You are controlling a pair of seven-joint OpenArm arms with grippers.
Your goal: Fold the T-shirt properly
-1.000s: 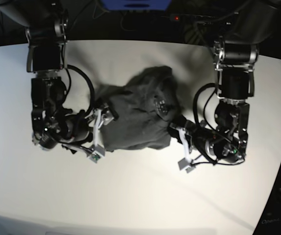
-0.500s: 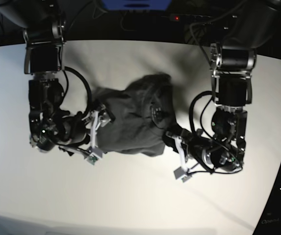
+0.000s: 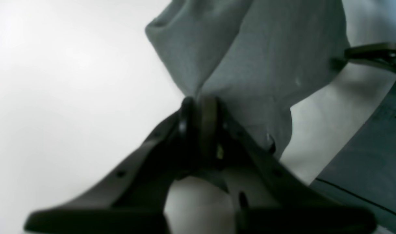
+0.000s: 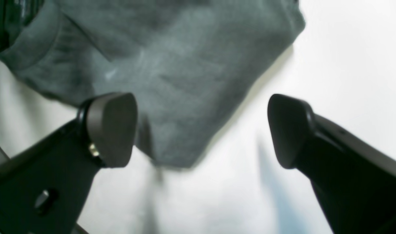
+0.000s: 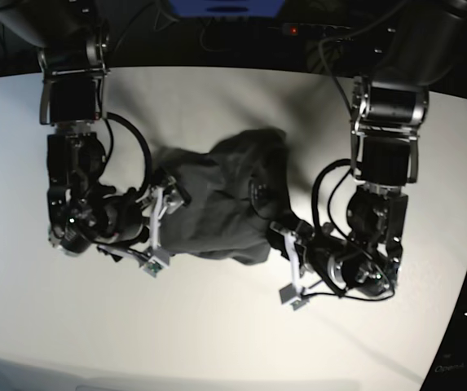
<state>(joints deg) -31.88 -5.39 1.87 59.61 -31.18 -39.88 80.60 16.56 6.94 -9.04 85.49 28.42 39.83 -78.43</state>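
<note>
Both arms (image 5: 74, 163) were black and blocky with silver-edged square housings, looped black cables and round wrist joints, each ending in a gripper (image 5: 158, 232) with white brackets and matte black fingers (image 4: 111, 128) bearing rounded pads, small holes and a brass-coloured screw.

Bright overhead light w/ glare on table (image 5: 217, 342); wrist views soft, blurry; base corners dark.

White table (image 5: 217, 326) fills most of base view, curved edges at 12 and 3 o'clock. Blue box (image 5: 223, 7) at 12 o'clock beyond the far edge, small red light (image 5: 294, 30) at 1 o'clock, dark cables (image 5: 241, 37) around them.
</note>
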